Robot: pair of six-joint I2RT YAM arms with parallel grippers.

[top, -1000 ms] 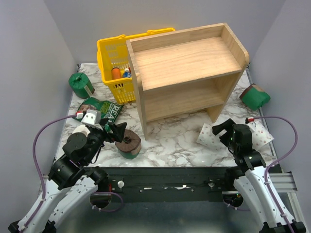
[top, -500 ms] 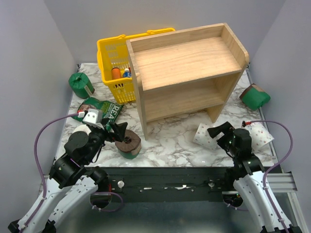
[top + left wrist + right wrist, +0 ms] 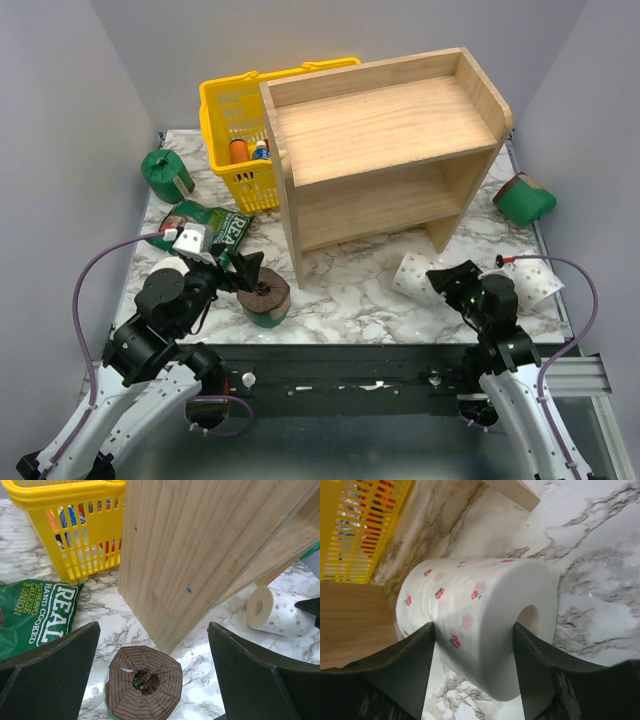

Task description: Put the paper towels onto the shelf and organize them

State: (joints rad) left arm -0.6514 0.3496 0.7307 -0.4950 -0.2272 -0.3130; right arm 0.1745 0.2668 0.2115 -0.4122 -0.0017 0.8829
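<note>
The shelf [image 3: 380, 130] is pale, matt wood with straight grain, the basket [image 3: 232, 110] shiny yellow plastic, the tabletop [image 3: 350, 288] a glossy marble-patterned surface, the white paper towel roll [image 3: 485, 615] soft matt paper, the green-wrapped roll [image 3: 162, 672] capped in pleated brown paper, the snack bag [image 3: 35, 612] slick crinkled film.

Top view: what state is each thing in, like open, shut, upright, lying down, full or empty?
left gripper: open, above near green roll
right gripper: closing on dotted roll
near green roll: standing on end
dotted roll: lying on its side
shelf: upright, both tiers empty
yellow basket: upright, holds bottles
chip bag: lying flat
</note>
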